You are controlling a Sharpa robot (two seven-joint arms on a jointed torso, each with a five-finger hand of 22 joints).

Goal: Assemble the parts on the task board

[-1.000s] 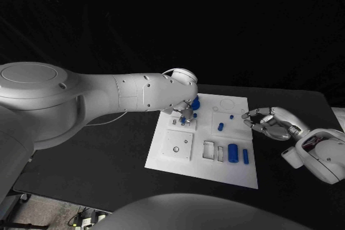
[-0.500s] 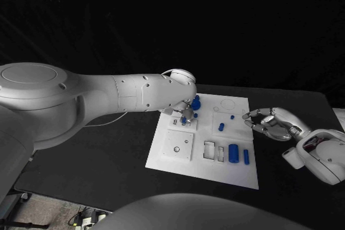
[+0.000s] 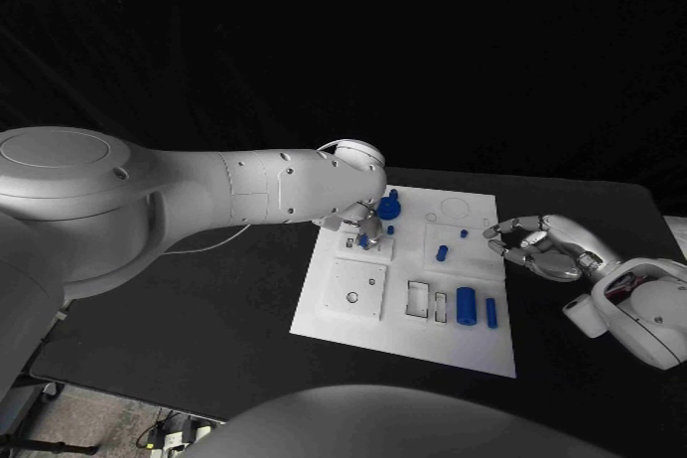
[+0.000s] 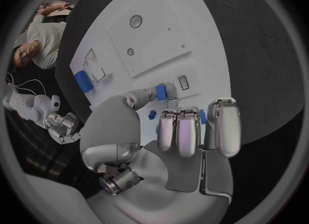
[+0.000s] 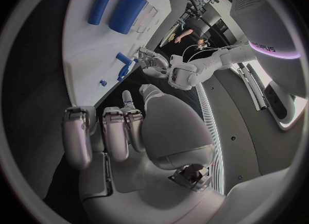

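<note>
On the black table (image 3: 214, 309) in front of me lies the white task board (image 3: 408, 324), a rectangular plate set at a slight slant, running away from me. My left arm reaches in over its far left corner, and my left hand (image 3: 361, 220) hangs there with its fingers pointing down at the board. From the left wrist camera I see a small blue part (image 4: 161, 92) pinched between the thumb and one fingertip, held just above the board beside a small rectangular slot (image 4: 183, 82); the other fingers (image 4: 188, 131) lie side by side, curled forward and holding nothing. In the head view a larger blue part (image 3: 388, 209) stands on the board just beyond that hand. My right hand (image 3: 541, 249) hovers off the board's right edge, near its middle, with its fingers curled inward and their tips apart, gripping nothing that I can see. On the near half of the board, toward the right, a thick blue cylinder (image 3: 464, 304) lies flat, and a thinner blue bar (image 3: 489, 312) lies just beside it on the right. A short blue peg (image 3: 443, 251) sits near the board's centre, between my two hands. A square white panel (image 3: 356, 287) with a round hole occupies the near left part of the board.
</note>
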